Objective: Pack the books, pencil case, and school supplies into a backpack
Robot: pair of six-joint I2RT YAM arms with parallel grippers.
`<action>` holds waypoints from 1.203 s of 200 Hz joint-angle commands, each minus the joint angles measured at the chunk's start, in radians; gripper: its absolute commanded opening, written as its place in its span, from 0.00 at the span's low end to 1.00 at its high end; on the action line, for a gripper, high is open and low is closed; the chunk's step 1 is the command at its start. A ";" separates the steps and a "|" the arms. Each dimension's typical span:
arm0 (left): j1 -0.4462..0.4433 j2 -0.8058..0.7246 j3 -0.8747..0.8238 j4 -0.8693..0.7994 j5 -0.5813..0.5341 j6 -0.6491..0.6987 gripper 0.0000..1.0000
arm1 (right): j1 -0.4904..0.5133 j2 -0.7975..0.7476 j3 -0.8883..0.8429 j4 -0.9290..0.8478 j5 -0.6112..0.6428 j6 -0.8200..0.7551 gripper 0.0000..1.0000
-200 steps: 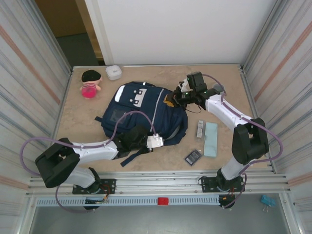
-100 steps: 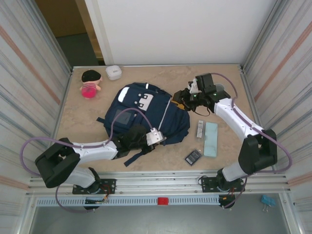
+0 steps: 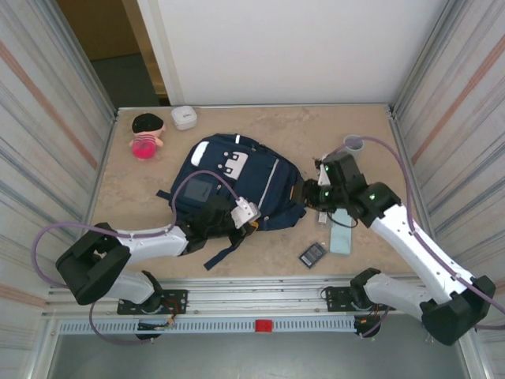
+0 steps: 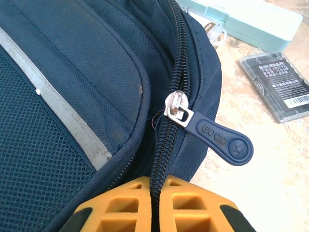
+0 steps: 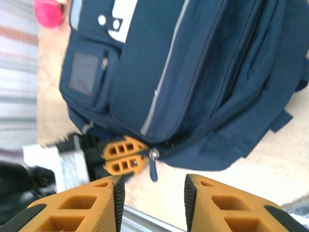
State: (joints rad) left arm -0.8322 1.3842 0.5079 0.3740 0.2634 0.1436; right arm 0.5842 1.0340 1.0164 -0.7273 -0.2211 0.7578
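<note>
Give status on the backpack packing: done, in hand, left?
Done: nothing I can confirm packed. In hand: left hand is shut on the backpack at its zipper seam; right hand is open and empty beside it. To do: pencil case, silvery bar and small dark grey rectangle lie on the table.

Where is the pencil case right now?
In the top view, the pencil case lies on the table, right of the backpack, partly under the right arm, the dark grey rectangle at its near-left corner.
</note>
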 commanded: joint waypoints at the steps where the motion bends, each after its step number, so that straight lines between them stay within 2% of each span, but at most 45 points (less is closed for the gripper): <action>1: 0.020 -0.004 0.011 0.098 0.040 -0.041 0.00 | 0.103 -0.029 -0.077 0.032 0.091 0.049 0.39; 25: 0.027 0.003 0.016 0.101 0.062 -0.047 0.00 | 0.178 0.001 -0.138 0.103 0.094 0.079 0.40; 81: 0.030 0.003 0.030 0.085 0.082 -0.051 0.00 | 0.242 0.182 -0.139 0.285 -0.028 0.113 0.40; 133: 0.030 -0.003 0.029 0.091 0.094 -0.055 0.00 | 0.243 0.343 -0.046 0.213 0.064 0.113 0.40; 159: 0.030 -0.016 0.032 0.093 0.092 -0.053 0.00 | 0.244 0.389 -0.023 0.161 0.152 0.099 0.38; 192: 0.030 -0.019 0.035 0.085 0.092 -0.047 0.00 | 0.243 0.408 0.035 0.036 0.297 0.070 0.33; 215: 0.030 -0.016 0.038 0.079 0.097 -0.044 0.00 | 0.243 0.409 0.049 0.029 0.290 0.052 0.28; 240: 0.031 -0.017 0.040 0.079 0.095 -0.043 0.00 | 0.243 0.413 0.044 0.050 0.254 0.031 0.15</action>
State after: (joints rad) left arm -0.8104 1.3880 0.5087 0.3985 0.3302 0.1070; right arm 0.8356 1.4342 1.0492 -0.6292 -0.0185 0.8177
